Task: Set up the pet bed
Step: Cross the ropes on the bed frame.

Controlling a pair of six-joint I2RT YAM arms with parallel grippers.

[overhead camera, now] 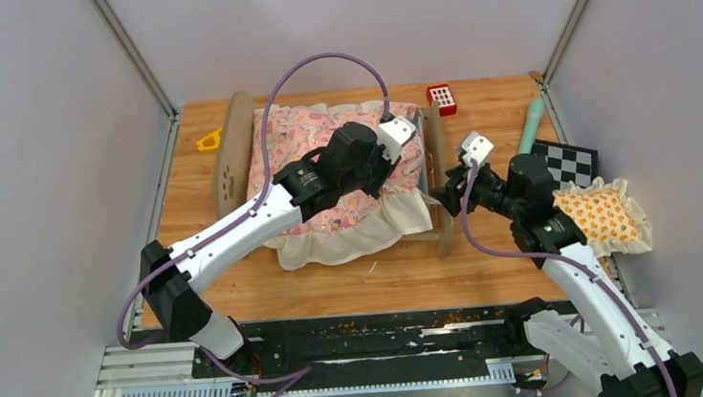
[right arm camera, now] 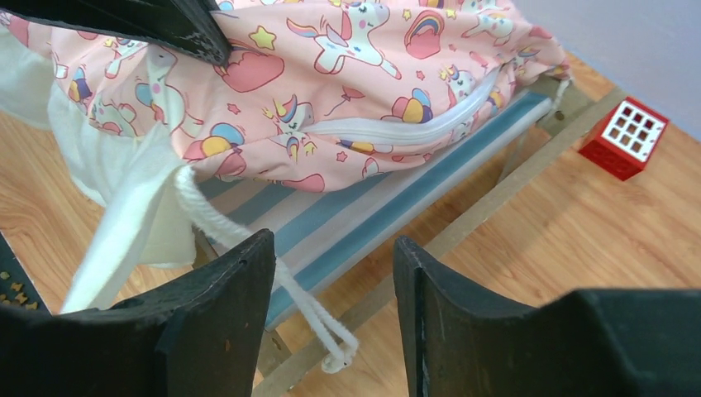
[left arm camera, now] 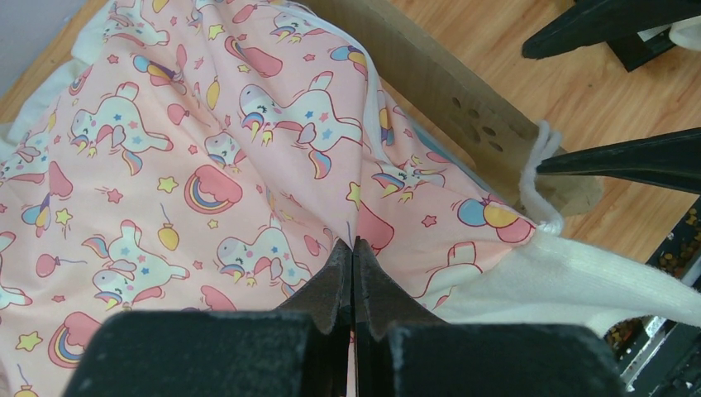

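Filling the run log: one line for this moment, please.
left gripper: shut, tips on quilt | right gripper: open, beside bed frame | pillow: away from bed frame

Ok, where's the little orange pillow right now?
In the top view, the orange pillow lies at the right edge of the table, just nearer the robot than the checkerboard card, apart from the pet bed.

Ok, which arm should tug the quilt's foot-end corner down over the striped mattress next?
Right, probably. The right gripper stands open at that corner, with the white cord hanging by its finger. The left gripper is shut, tips against the quilt top, farther from the exposed mattress.
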